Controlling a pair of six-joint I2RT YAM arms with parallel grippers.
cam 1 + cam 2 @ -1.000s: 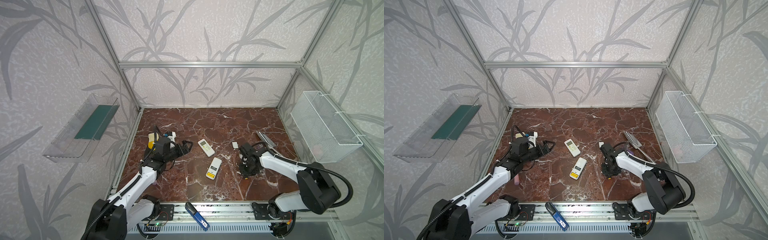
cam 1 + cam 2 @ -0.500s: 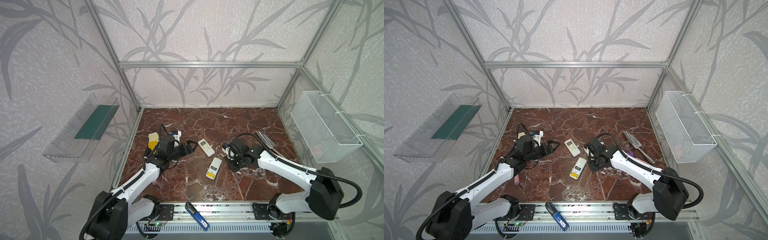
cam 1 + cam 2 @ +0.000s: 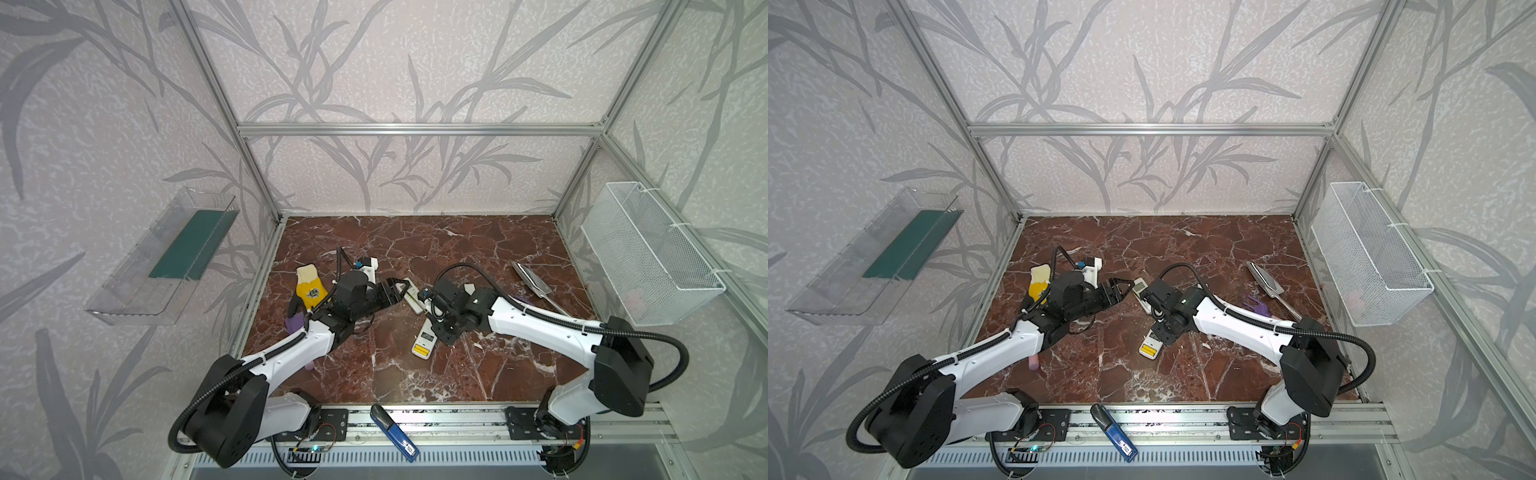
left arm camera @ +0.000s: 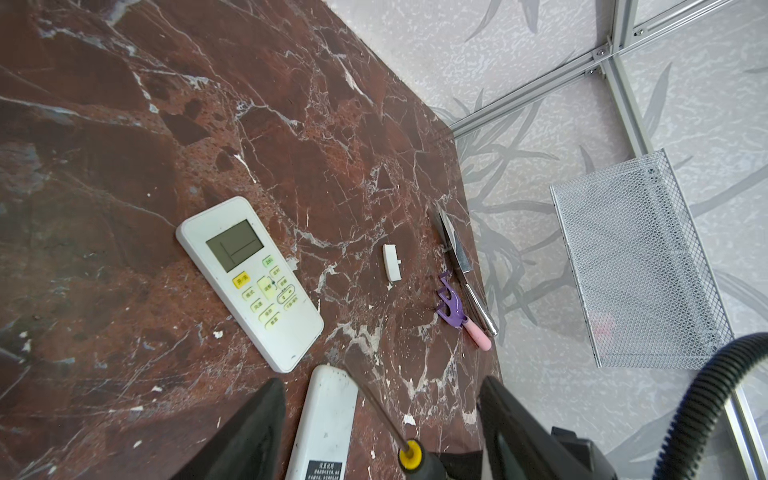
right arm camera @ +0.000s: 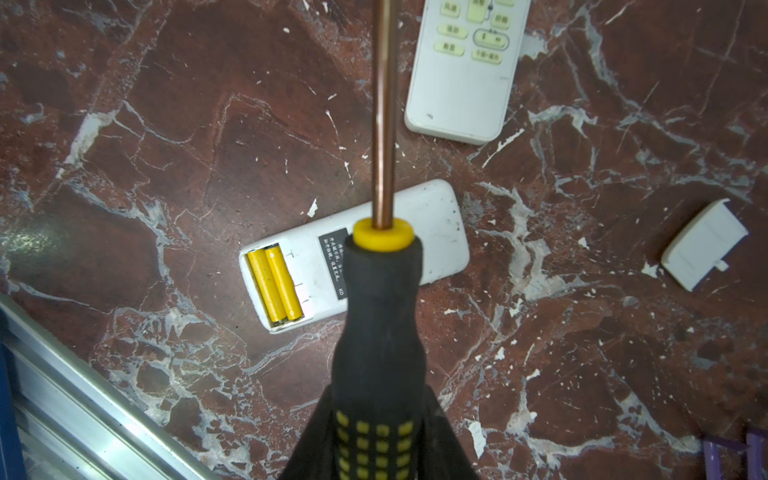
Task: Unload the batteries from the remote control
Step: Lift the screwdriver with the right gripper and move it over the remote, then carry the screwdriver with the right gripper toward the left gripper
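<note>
Left fingers (image 4: 249,436) apart | right fingers (image 5: 309,453) clamp screwdriver (image 5: 380,316) | remote (image 5: 436,224) bay: two yellow batteries (image 5: 276,284) | basket (image 4: 623,232): maybe something pink (image 4: 602,324)

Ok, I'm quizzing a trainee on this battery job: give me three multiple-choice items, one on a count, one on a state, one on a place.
1. Which batteries show in the face-down remote? A. two green B. two yellow C. four yellow
2. The right gripper is: A. open B. shut on the screwdriver C. shut on a battery
3. The loose battery cover is: A. clipped onto the remote B. in the right gripper C. on the table, apart from the remote
Answers: 1 B, two yellow cylinders lie in the open bay; 2 B, it clamps the black handle; 3 C, it lies alone on the marble.
</note>
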